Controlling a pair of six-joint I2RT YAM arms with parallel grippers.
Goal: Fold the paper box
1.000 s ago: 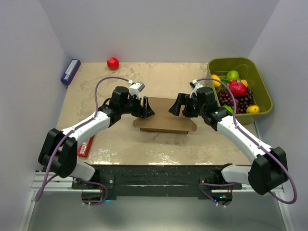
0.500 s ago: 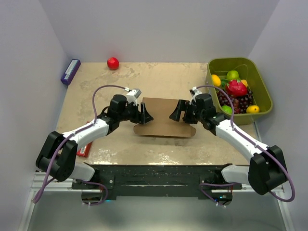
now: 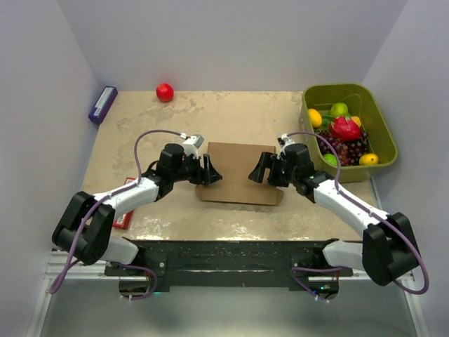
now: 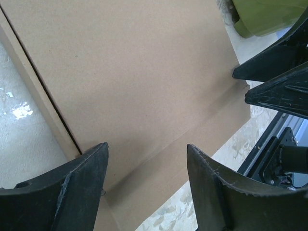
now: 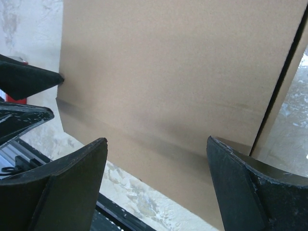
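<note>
As both arms are drawn back toward their bases, the paper box (image 3: 238, 175) is seen lying flat in the middle of the surface (image 3: 238, 116), between the left arm (image 3: 133, 189) and the right arm (image 3: 344, 200). A second ago a raised front wall could be made out on it. Now only a low brown panel is shown, with its near edge brought closer to the bases. The cardboard is judged to have been pressed down along a fold, with the folding not yet finished.

The left jaws are held spread apart at the box's left end and the right jaws are held spread apart at its right end. Nothing is gripped by either pair.

Details missed from above are supplied by the wrist cameras. A crease is shown running across the panel near its near edge. A dark slit marks where a narrow side strip joins the panel. The opposite jaws' tips are seen at the cardboard's edge, though contact cannot be confirmed.

Only the overhead view takes in the surroundings. A red packet (image 3: 125, 216) lies by the left arm, and a green bin (image 3: 335, 88) of fruit stands at the right. A purple box (image 3: 102, 104) and a red ball (image 3: 165, 92) lie at the far edge.
</note>
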